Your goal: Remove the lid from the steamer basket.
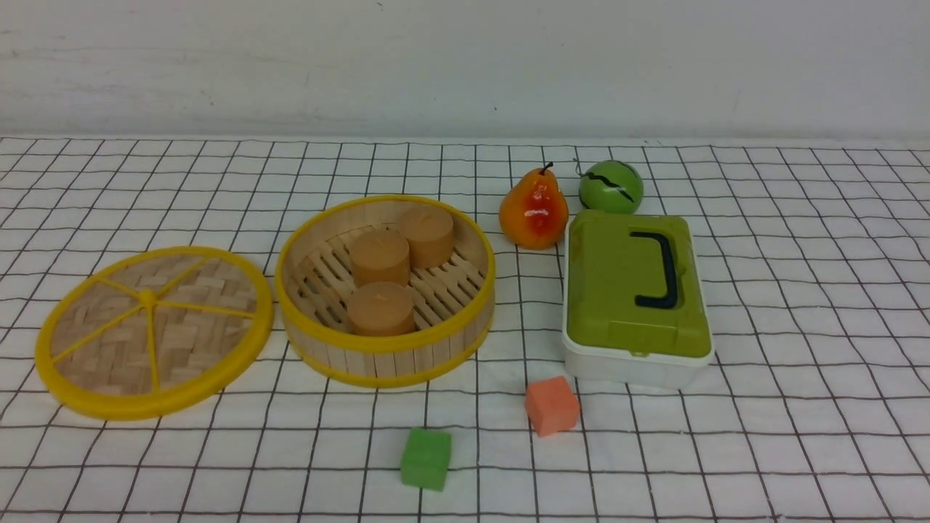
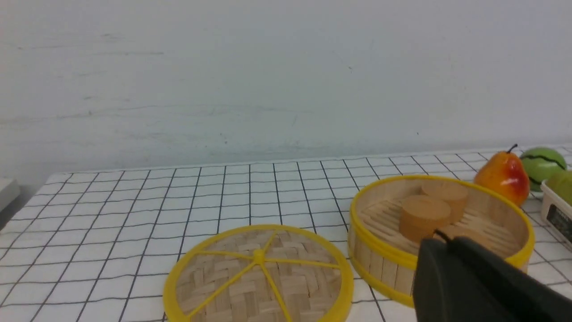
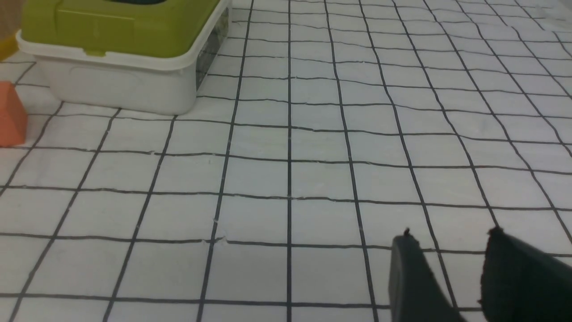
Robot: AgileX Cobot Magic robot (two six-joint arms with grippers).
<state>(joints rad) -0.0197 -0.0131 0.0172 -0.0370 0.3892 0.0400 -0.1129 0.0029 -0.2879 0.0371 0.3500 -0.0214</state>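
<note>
The lid (image 1: 154, 330), a woven bamboo disc with a yellow rim and spokes, lies flat on the cloth to the left of the steamer basket (image 1: 386, 290). The basket stands open with three tan cylinders inside. Both also show in the left wrist view: the lid (image 2: 259, 277) and the basket (image 2: 440, 228). Neither gripper shows in the front view. My left gripper (image 2: 442, 243) is shut and empty, hanging in front of the basket's near rim. My right gripper (image 3: 451, 239) is open and empty over bare cloth.
A white box with a green top and black handle (image 1: 636, 298) stands right of the basket. A pear (image 1: 532, 211) and a green ball (image 1: 610, 187) sit behind it. An orange cube (image 1: 552, 405) and a green cube (image 1: 426, 458) lie near the front.
</note>
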